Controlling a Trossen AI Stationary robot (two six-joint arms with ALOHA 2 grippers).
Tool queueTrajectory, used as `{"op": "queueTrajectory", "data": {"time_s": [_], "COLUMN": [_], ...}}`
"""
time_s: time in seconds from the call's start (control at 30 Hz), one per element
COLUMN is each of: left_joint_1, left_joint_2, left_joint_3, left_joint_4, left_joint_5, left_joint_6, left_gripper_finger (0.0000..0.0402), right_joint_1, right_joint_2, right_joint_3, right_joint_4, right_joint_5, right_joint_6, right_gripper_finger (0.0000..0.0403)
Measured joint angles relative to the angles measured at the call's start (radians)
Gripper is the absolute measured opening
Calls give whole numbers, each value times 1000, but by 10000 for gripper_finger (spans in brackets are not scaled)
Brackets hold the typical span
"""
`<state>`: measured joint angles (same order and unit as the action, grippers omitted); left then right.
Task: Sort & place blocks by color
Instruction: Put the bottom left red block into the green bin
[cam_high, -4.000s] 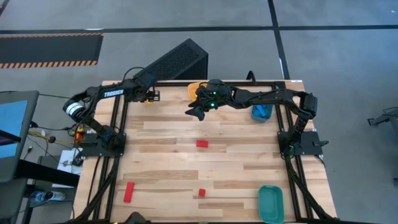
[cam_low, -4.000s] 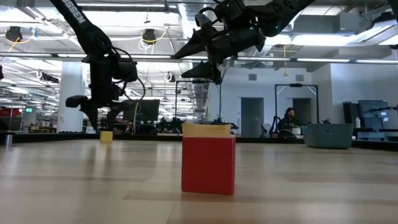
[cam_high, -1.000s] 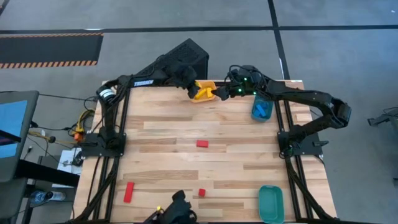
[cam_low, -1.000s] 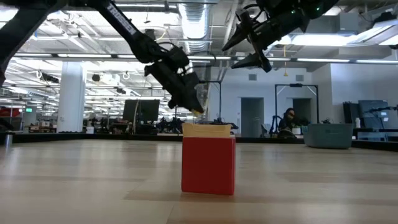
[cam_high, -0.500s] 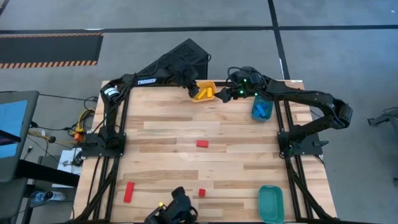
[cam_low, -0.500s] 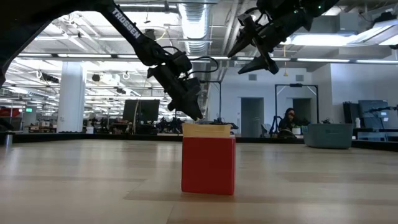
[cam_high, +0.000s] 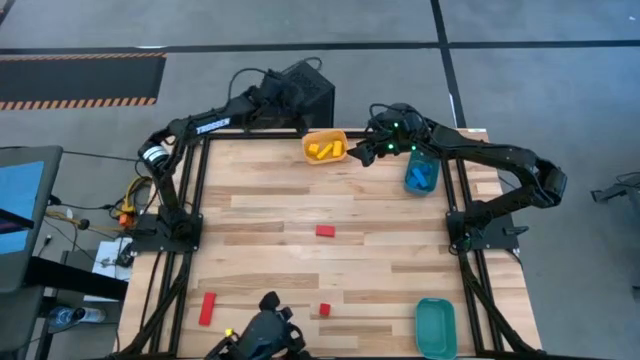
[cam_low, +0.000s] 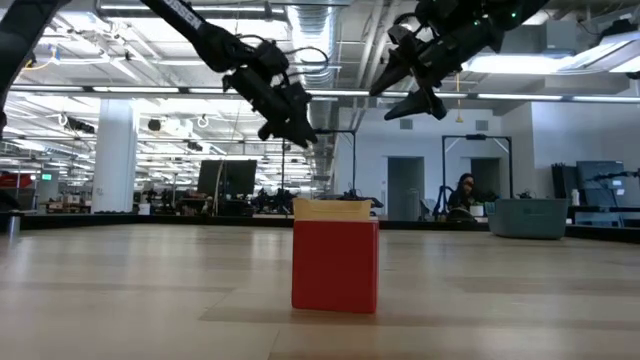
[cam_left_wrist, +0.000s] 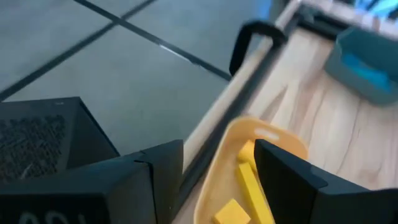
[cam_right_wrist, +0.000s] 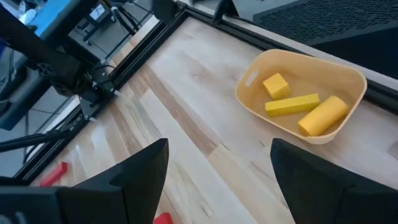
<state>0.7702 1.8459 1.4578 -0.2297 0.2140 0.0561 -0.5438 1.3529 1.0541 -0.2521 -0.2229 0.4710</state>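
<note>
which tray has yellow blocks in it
The orange tray at the table's far edge, holding three yellow blocks. The blue tray holds blue ones; the teal tray looks empty.

We see lots of bare bench (cam_high: 280, 215) in the middle; only one small red block (cam_high: 325, 231) sits in the way there.

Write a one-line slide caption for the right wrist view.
Open right claw hovers near the orange tray holding three yellow blocks.
</note>
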Motion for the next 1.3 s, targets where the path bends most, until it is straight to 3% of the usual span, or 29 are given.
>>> {"op": "queueTrajectory", "data": {"time_s": [0.23,0.4,0.47,0.57,0.73,0.87,1.03,1.2,1.3], "left_joint_1": [-6,-37,-46,-59,-64,-63,-66,-68,-68], "left_joint_2": [-83,-99,-99,-99,-99,-99,-99,-96,-96], "left_joint_3": [0,0,-1,-1,-1,-1,-1,-1,-1], "left_joint_4": [-21,71,147,250,366,409,453,585,611], "left_joint_5": [21,23,59,120,182,154,42,43,16], "left_joint_6": [-34,-50,-79,-125,-185,-190,-102,-146,-235], "left_gripper_finger": [162,146,142,138,137,137,137,137,137], "right_joint_1": [-24,10,23,50,19,-31,-35,21,64], "right_joint_2": [0,-2,-28,-112,-294,-472,-628,-649,-622], "right_joint_3": [0,0,0,1,-28,-147,-313,-396,-397], "right_joint_4": [8,-6,-51,-123,-186,-136,-6,90,101], "right_joint_5": [-82,-115,-98,35,116,119,119,121,178], "right_joint_6": [-11,-18,-91,-181,-206,-118,48,156,198], "right_gripper_finger": [301,301,301,301,301,301,301,301,301]}}
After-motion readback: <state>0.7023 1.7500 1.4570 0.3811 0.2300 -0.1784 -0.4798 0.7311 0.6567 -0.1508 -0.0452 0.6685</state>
